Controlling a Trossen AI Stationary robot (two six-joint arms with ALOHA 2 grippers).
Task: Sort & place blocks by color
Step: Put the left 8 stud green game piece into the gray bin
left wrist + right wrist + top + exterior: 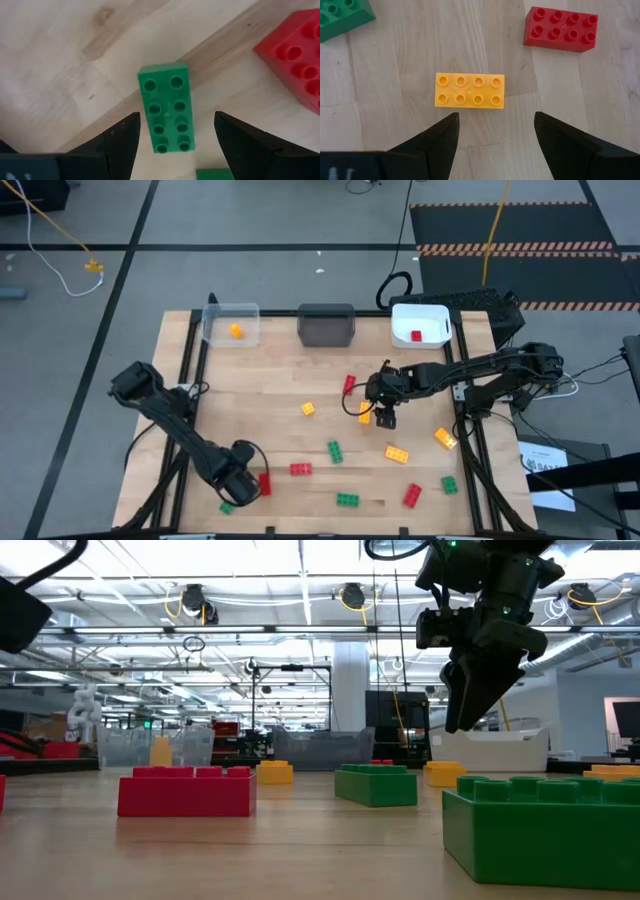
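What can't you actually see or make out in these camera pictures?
- Dark grey bin: contents unreadable from above; inside too dark.
- Green block at the left gripper: partly covered by it in the high view.
- Low view: a big green brick blocks the table behind; the clear bin is blurred.
- Left wrist view: second green piece cut off by the edge.

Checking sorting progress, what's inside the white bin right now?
One red block lies inside the white bin, seen from above. Its near wall hides the contents in the low view, so only that one shows.
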